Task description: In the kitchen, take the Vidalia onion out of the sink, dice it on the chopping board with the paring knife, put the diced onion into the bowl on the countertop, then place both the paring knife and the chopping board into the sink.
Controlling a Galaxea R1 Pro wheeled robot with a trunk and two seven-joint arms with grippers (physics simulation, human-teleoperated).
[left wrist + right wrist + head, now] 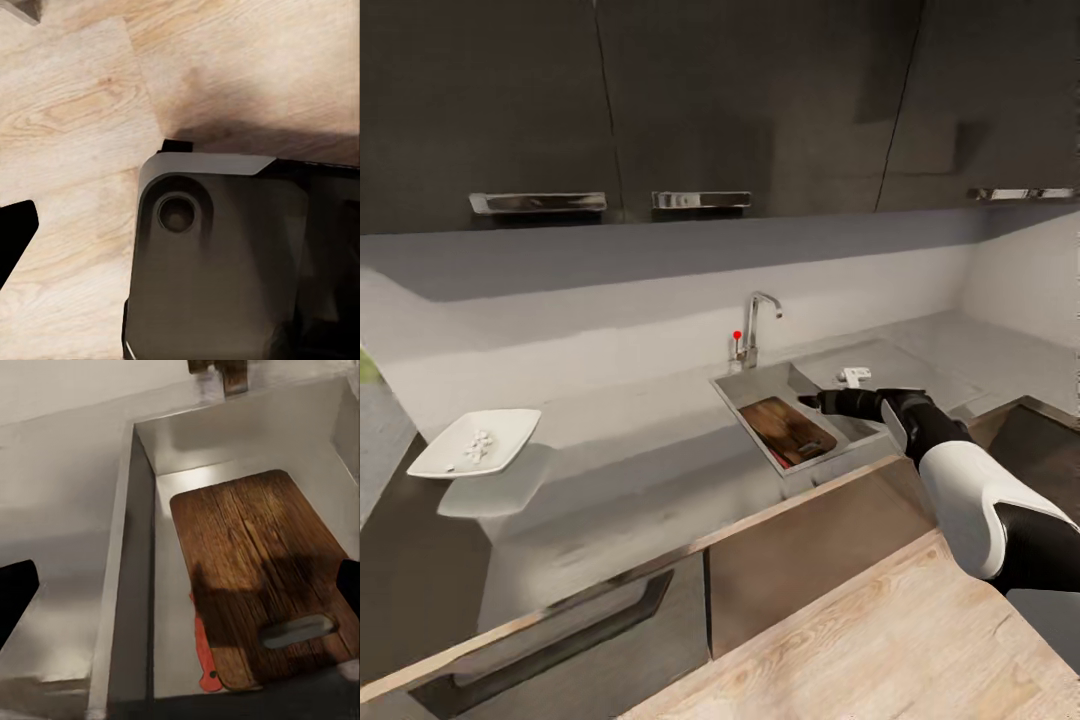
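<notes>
Already the chopping board (788,427) lies inside the sink (750,390), tilted with its far end toward the chrome tap (758,325), whose red knob (737,335) stands beside it. In the right wrist view the board (262,577) fills much of the steel basin (139,585), its slotted handle at the near end. The paring knife (204,652) lies under the board's near edge, its red handle sticking out on the basin floor beside the side wall; in the head view it is a thin red strip (784,461) along the board's near side.

The right end effector (812,401) hovers over the basin's right rim, just above the board, apart from it. Its dark fingers (15,592) stand spread wide at the two edges of the right wrist view, with nothing between them.

Well to the left on the light-grey counter (640,440) stands the white bowl (500,440), holding the diced Vidalia onion (479,445) as a small cluster of white cubes.

The left wrist view looks down on the pale wood-plank floor (75,112) and a dark grey part of the robot's base (217,262). One dark fingertip of the left end effector (15,232) shows at the edge; how far it is open cannot be told.
</notes>
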